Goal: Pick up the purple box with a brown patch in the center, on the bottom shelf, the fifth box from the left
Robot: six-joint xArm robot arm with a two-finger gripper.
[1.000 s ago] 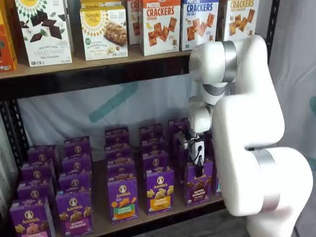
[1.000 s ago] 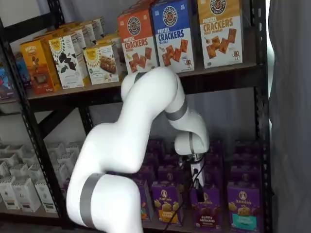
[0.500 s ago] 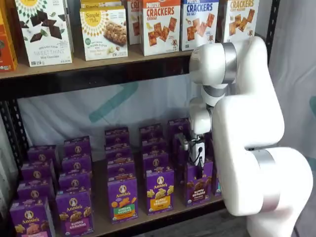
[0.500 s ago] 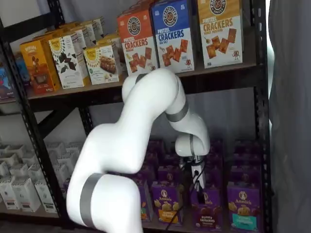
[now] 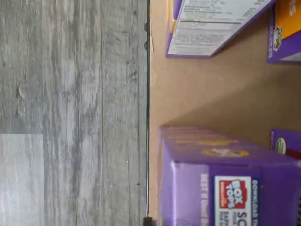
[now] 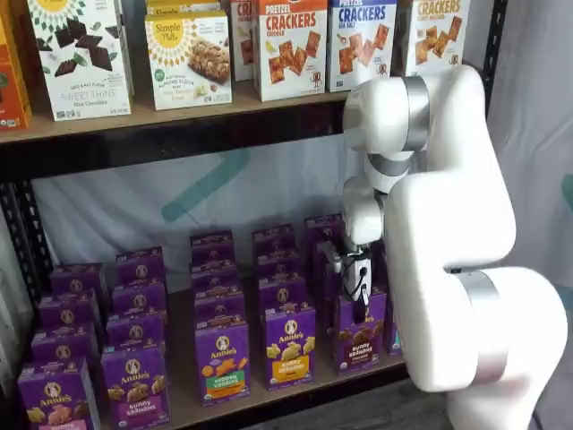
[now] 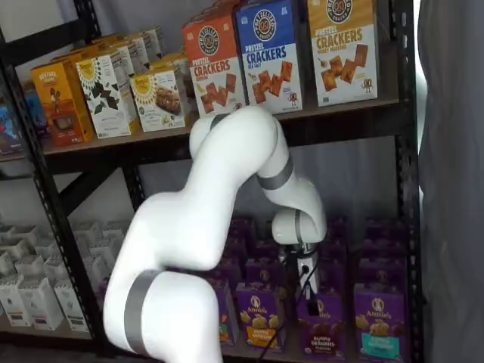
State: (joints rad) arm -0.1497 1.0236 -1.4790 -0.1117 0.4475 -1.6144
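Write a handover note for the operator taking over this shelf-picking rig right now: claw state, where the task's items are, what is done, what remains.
Claw: hangs low over the front row of the bottom shelf, directly above the purple box with brown cookies. Whether its fingers are open or closed cannot be told in either shelf view.
Purple box: stands upright at the shelf's front edge, beside the yellow-band box; also seen in a shelf view.
Done: the arm is positioned over the target.
Left: confirm the grip, close on the box if needed, lift it clear of its neighbours.
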